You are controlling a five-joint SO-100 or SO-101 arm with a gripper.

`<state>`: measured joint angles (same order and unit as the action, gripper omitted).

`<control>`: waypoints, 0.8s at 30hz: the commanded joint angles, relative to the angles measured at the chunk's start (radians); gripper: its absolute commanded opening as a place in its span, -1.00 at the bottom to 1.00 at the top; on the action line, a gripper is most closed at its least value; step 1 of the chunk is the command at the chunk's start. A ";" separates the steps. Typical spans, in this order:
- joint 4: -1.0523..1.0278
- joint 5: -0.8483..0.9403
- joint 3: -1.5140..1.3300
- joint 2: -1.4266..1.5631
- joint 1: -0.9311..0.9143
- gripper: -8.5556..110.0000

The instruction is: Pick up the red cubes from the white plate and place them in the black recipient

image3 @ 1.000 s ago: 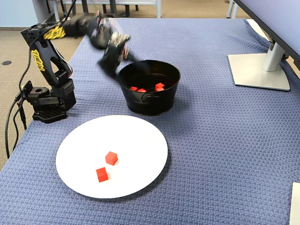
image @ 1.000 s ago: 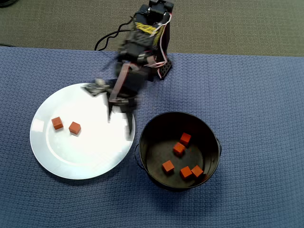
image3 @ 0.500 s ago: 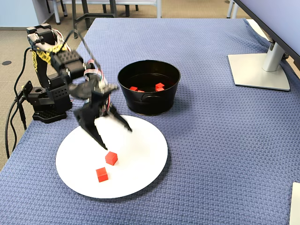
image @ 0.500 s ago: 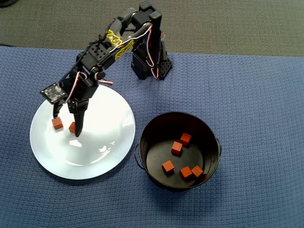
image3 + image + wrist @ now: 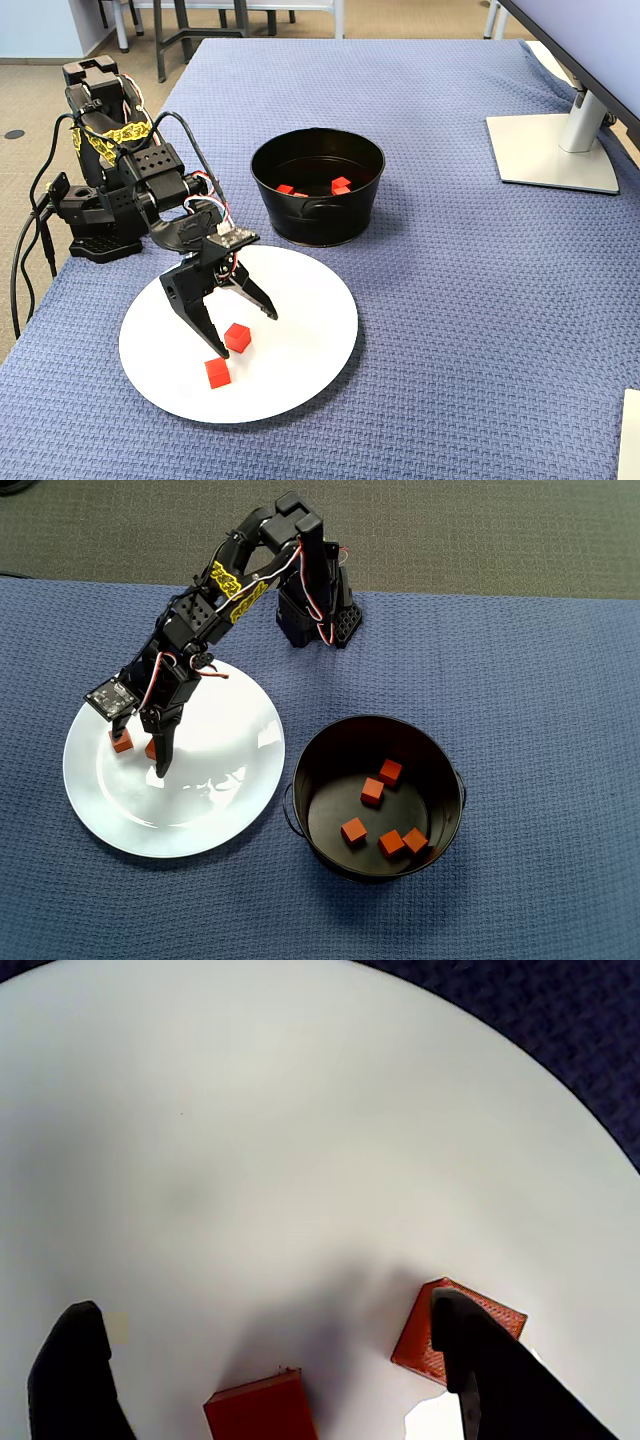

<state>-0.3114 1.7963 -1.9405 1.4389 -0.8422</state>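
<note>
Wrist view showed my gripper spread wide, straddling one red cube near the white plate edge for pickup.

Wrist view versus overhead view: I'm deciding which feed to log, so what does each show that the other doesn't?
Only the wrist view shows the open pincer up close, one dark finger at each side of the frame, with the gap between the two red cubes visible. Only the overhead view shows the black pot holding five cubes and the arm's base. Both show the white plate and the two cubes left on it.
</note>
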 commanded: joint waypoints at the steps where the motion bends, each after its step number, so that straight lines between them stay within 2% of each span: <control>1: 0.043 -0.028 0.000 -0.002 0.034 -0.27; 24: 0.117 -0.100 -0.071 -0.043 0.075 -0.34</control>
<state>-0.2362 1.7181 -2.0034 1.3790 -0.7793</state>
